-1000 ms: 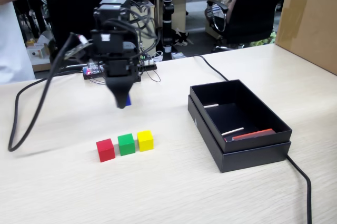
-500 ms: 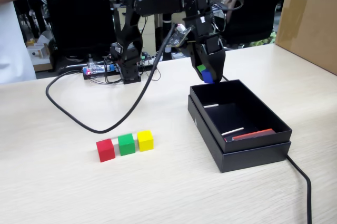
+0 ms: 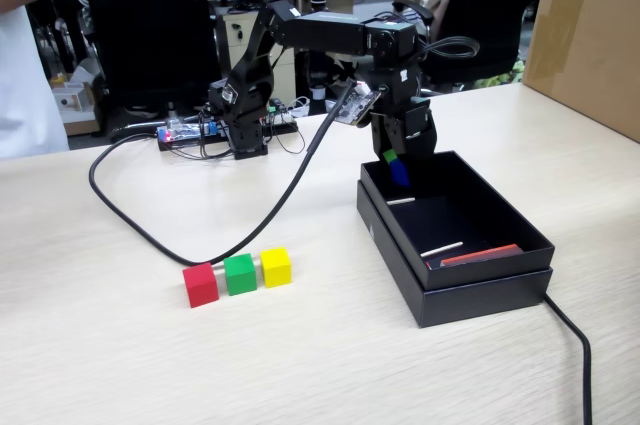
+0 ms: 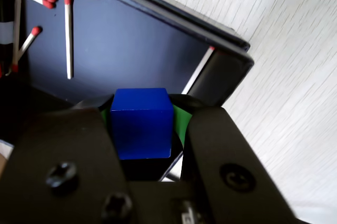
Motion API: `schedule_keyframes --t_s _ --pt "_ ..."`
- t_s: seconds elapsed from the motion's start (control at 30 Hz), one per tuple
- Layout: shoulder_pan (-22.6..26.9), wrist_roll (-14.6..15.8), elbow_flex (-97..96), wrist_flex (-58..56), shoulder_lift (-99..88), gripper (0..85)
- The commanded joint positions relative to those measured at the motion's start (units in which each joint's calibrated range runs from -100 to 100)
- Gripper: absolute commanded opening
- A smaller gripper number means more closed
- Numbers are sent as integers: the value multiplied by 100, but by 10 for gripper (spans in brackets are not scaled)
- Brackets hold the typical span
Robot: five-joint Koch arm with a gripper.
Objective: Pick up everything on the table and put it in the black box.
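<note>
My gripper (image 3: pixel 397 167) is shut on the blue cube (image 3: pixel 400 173) and holds it just above the far end of the black box (image 3: pixel 490 290). In the wrist view the blue cube (image 4: pixel 141 123) sits between my green-padded jaws, over the box floor (image 4: pixel 131 45). The red cube (image 3: pixel 200 284), green cube (image 3: pixel 240 273) and yellow cube (image 3: pixel 275 266) stand in a row on the table, left of the box. White sticks (image 3: pixel 441 248) and a red strip (image 3: pixel 480 255) lie inside the box.
A black cable (image 3: pixel 280 200) curves across the table behind the cubes. Another cable (image 3: pixel 575 345) runs off the box's right corner. A brown carton (image 3: pixel 590 35) stands at the back right. Red-tipped matches (image 4: pixel 68 34) lie in the box.
</note>
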Motion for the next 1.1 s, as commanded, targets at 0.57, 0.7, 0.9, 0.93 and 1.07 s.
schedule_keyframes --t_s 0.57,0.7,0.9,0.93,1.07 --pt "-972 -454 -389 -429 -3372 485" --pt "-1792 -899 -933 -213 -3499 479" --pt "-2642 -1475 -1087 435 -2454 477" --pt "-2706 -1495 -969 435 -2214 479" --pt "-2862 -1607 -470 435 -1227 477"
